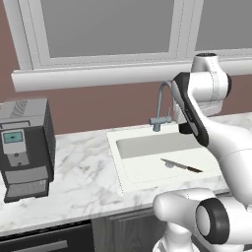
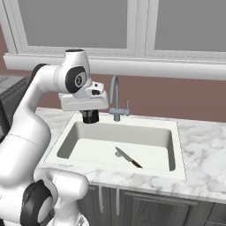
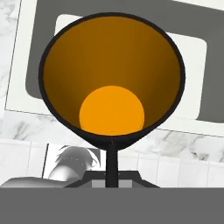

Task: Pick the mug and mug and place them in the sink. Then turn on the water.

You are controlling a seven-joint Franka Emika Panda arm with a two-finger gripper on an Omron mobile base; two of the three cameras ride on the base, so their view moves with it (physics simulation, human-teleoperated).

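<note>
Over the left rear part of the sink (image 2: 178,145), the gripper (image 2: 90,117) hangs clamped on the black mug (image 2: 91,117), which shows as a small dark shape just under the white hand. From the hand camera the black mug (image 3: 111,78) sits right below the lens, its orange inside facing up and the jaws closed thin on its handle; the white basin lies beneath it, so the mug is upright and held clear of the basin floor. The faucet (image 2: 115,99) stands just beside the hand, at the back rim of the sink, and a knife (image 2: 128,158) lies on the basin floor toward the middle, apart from the spot under the mug. A coffee machine (image 1: 25,147) sits on the counter (image 1: 83,172) well to the left.

I judge this to be step 1 of 3: placing the first of the 2 mugs. The teal mug is not something I can place from these views.

The next move calls for lowering the mug straight down until it meets the basin floor, then opening the jaws and lifting away without tipping it. Care is needed to keep clear of the faucet close by.
</note>
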